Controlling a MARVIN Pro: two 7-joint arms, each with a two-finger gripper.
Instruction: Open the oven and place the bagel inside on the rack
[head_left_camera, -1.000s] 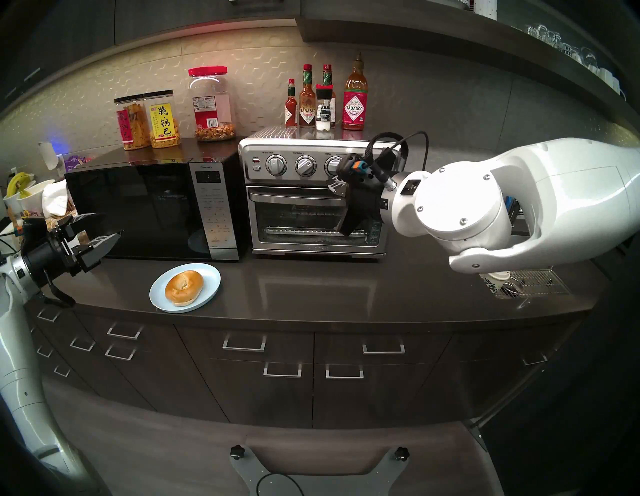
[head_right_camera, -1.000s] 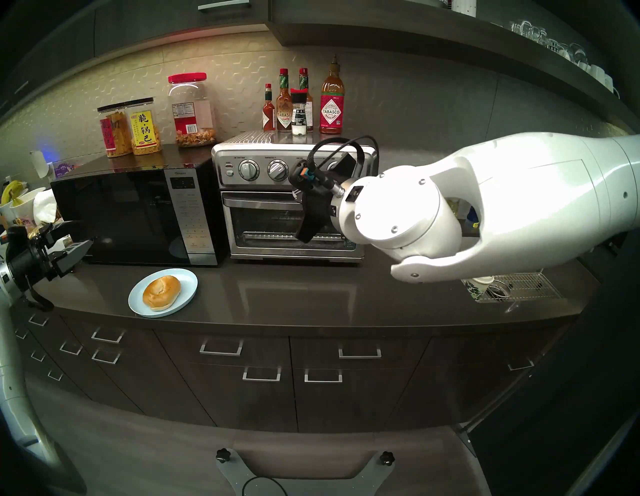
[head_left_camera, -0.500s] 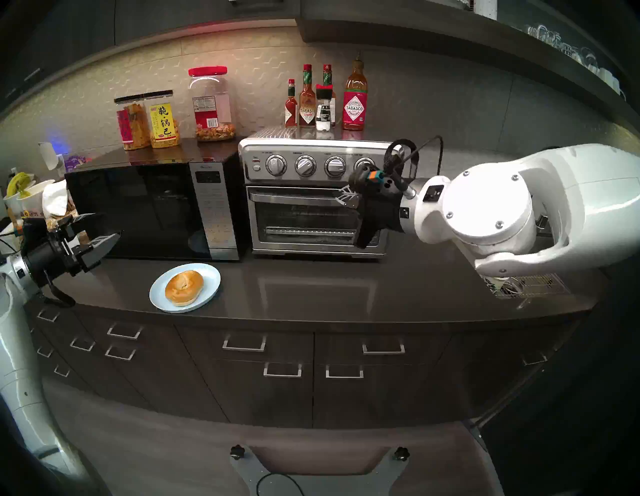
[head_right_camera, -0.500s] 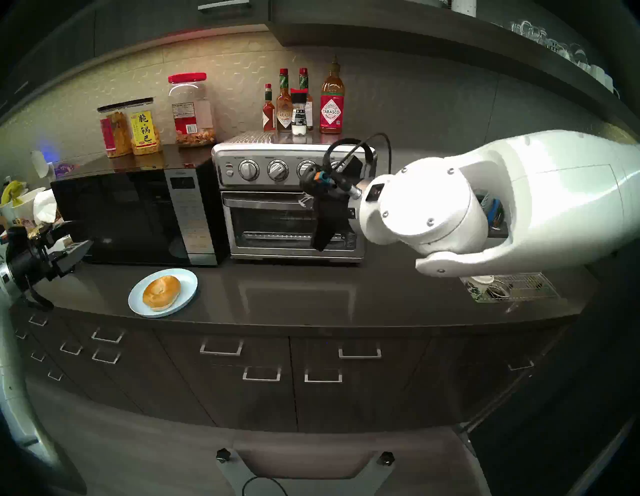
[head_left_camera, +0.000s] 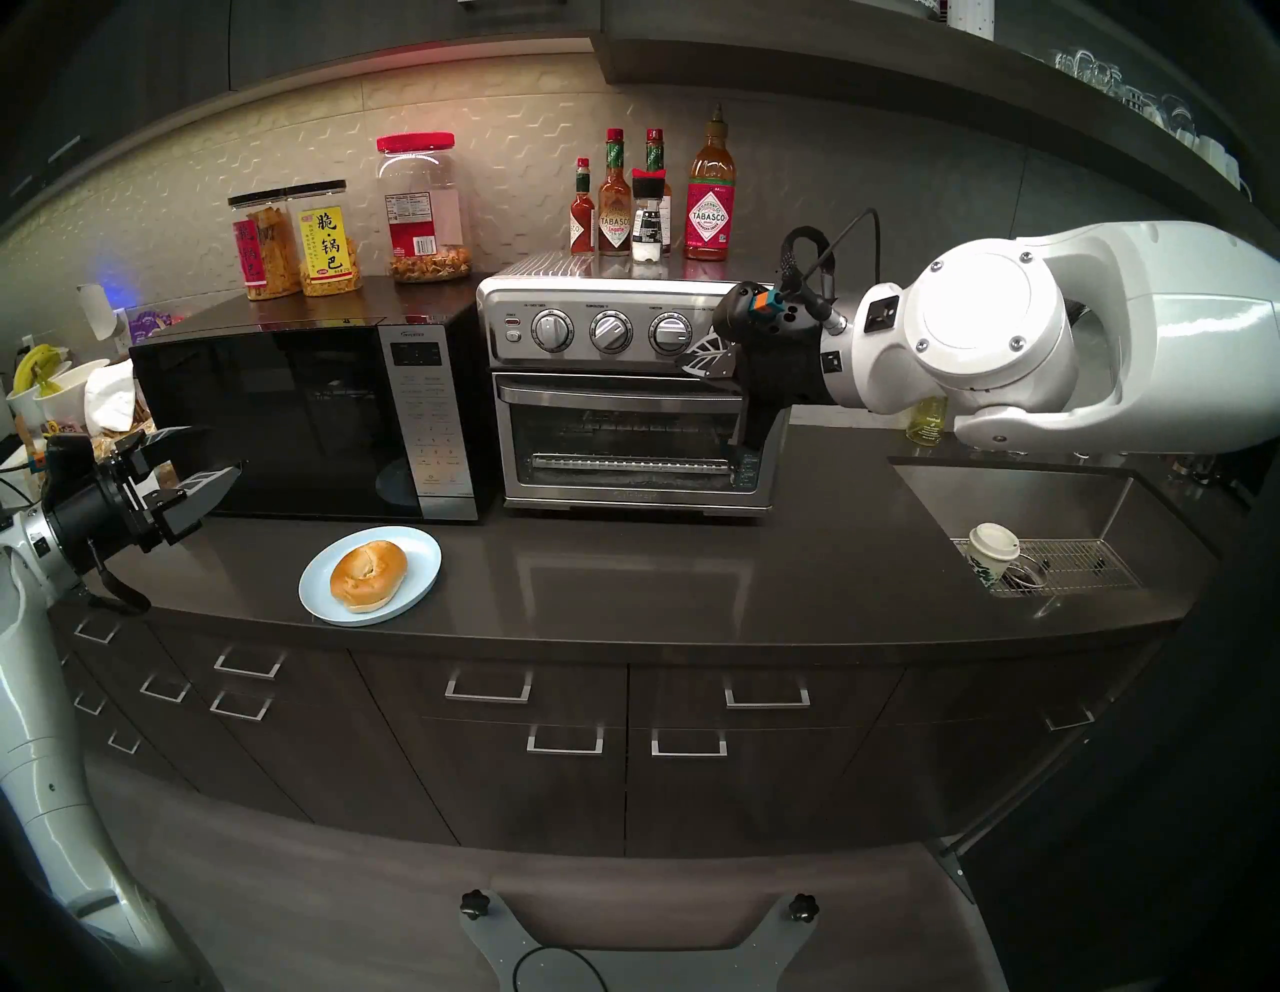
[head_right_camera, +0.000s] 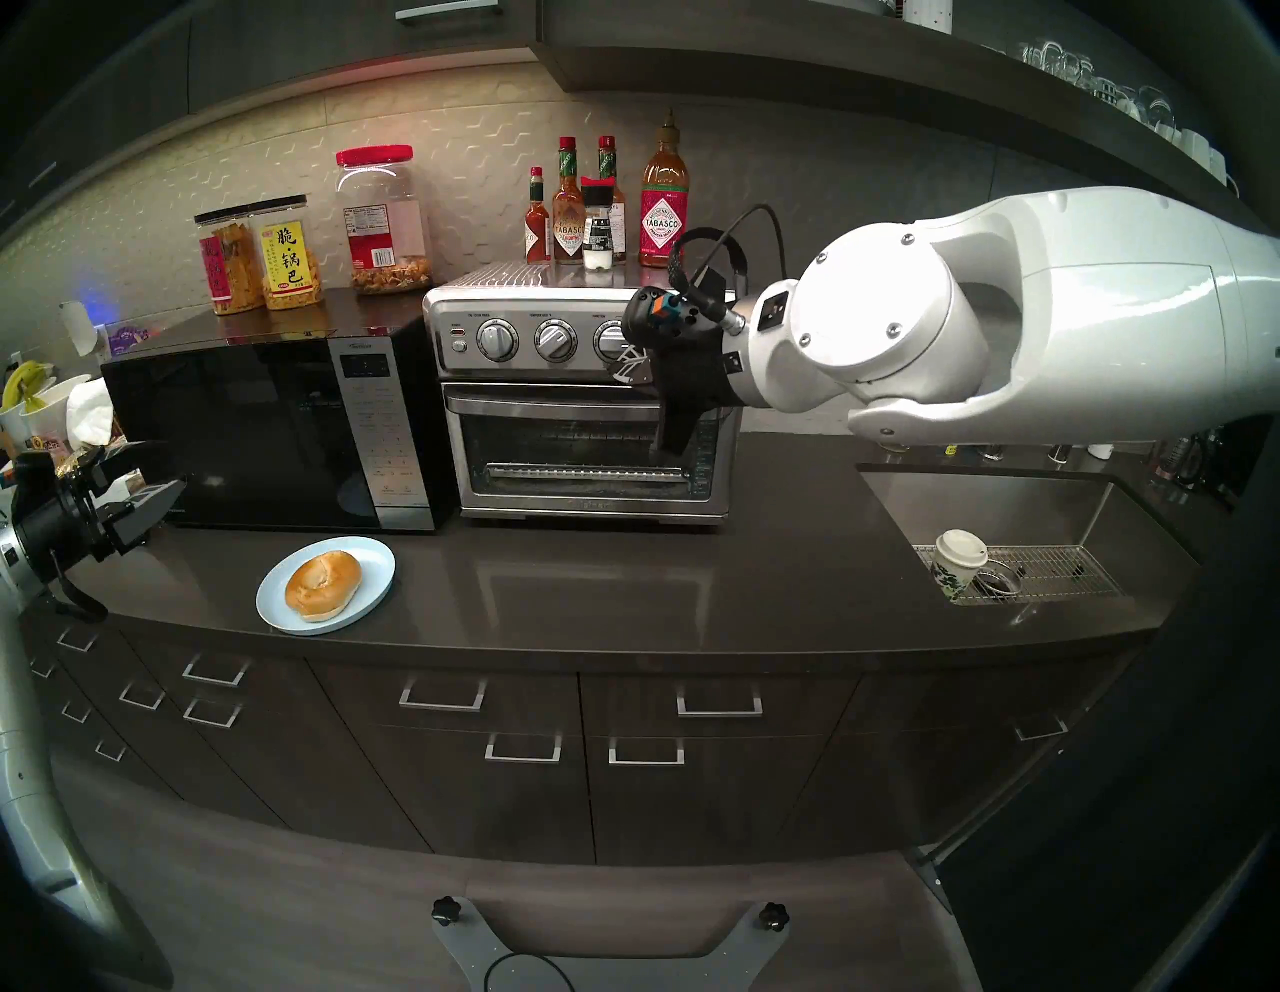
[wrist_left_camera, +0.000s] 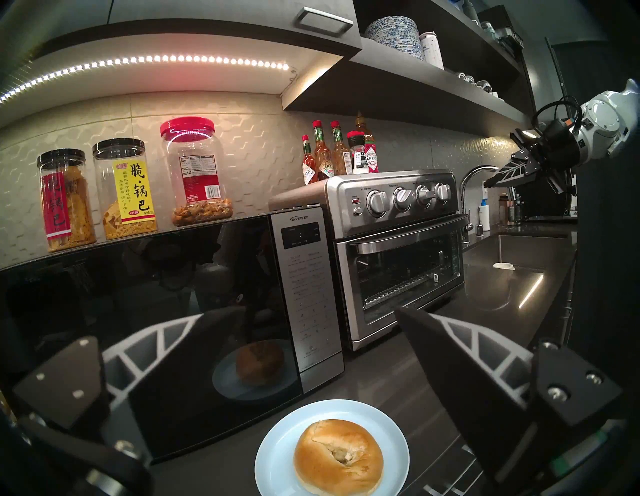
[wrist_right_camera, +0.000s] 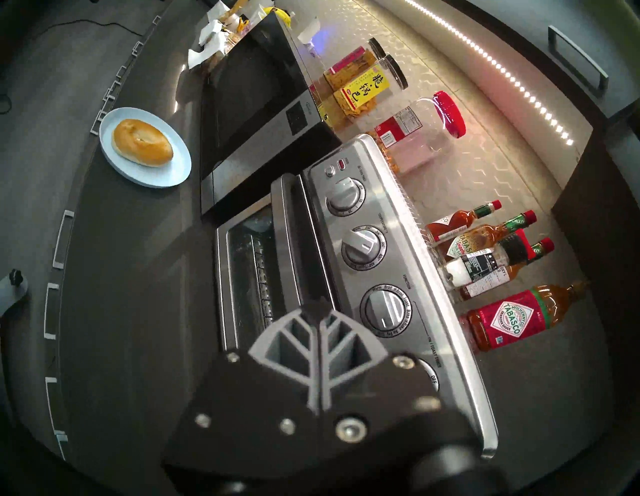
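The steel oven (head_left_camera: 627, 388) stands at the back of the counter with its glass door shut under the bar handle (head_left_camera: 616, 396). Faint wire bars of the rack (head_left_camera: 623, 424) show behind the glass. My right gripper (head_left_camera: 687, 367) is shut on nothing; its tip hovers just above the handle's right end, in front of the knobs (wrist_right_camera: 317, 308). The bagel (head_left_camera: 367, 567) lies on a pale blue plate (head_left_camera: 415, 554) near the counter's front. Left of it, my left gripper (head_left_camera: 215, 450) hangs open and empty in front of the microwave, and its wrist view shows the bagel (wrist_left_camera: 337, 455) below.
A black microwave (head_left_camera: 305, 415) sits against the oven's left side with snack jars (head_left_camera: 422, 208) on top. Sauce bottles (head_left_camera: 710, 201) stand on the oven. At the right is a sink (head_left_camera: 1025, 499) with a paper cup (head_left_camera: 994, 551) on its wire grid.
My right arm's elbow has swung up, uncovering the sink and cup, while its gripper has stayed nearly in place in front of the oven. The door stays shut; the left arm is still.
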